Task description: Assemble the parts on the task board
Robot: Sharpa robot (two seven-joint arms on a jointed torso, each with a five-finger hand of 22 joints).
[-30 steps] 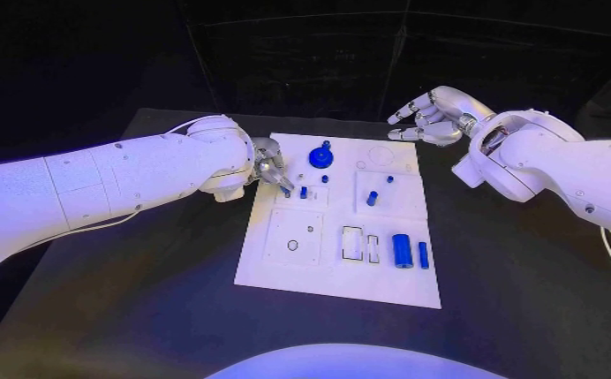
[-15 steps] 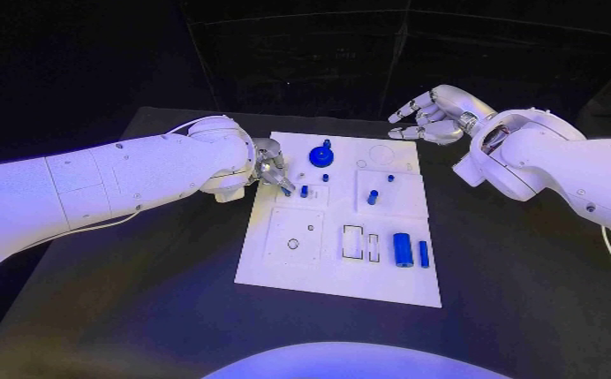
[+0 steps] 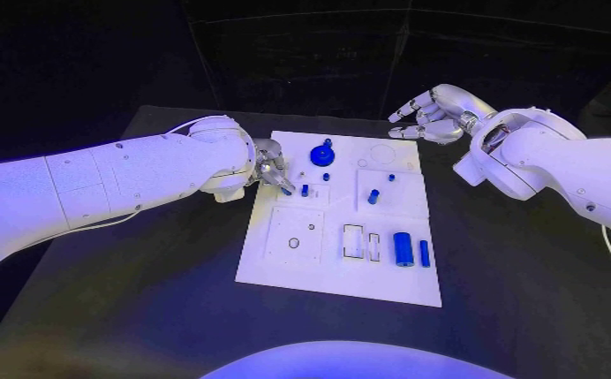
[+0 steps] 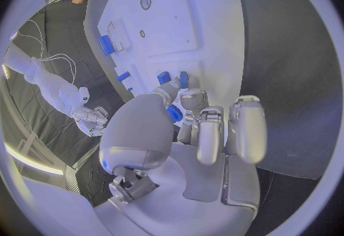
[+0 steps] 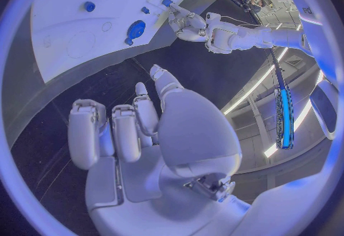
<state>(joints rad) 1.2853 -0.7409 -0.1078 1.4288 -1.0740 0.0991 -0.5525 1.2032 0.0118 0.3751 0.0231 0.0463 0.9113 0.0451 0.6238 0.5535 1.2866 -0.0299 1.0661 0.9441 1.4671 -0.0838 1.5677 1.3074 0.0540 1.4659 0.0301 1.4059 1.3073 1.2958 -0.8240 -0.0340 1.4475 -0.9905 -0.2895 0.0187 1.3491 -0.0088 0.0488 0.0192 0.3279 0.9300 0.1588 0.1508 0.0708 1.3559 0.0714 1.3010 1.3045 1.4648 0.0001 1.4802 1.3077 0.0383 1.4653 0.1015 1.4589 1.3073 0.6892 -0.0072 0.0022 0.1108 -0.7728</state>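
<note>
- The left hand (image 3: 270,170) rests over the task board's (image 3: 342,277) left edge, fingertips pinching a small blue part (image 4: 174,113).
- More blue parts (image 3: 403,249) lie on the task board.
- The right hand (image 3: 431,117) hovers beyond the task board's far right corner, fingers apart, holding nothing.

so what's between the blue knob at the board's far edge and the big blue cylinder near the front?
Head view: a short blue peg stands between the knob and the cylinder on the task board.
</note>
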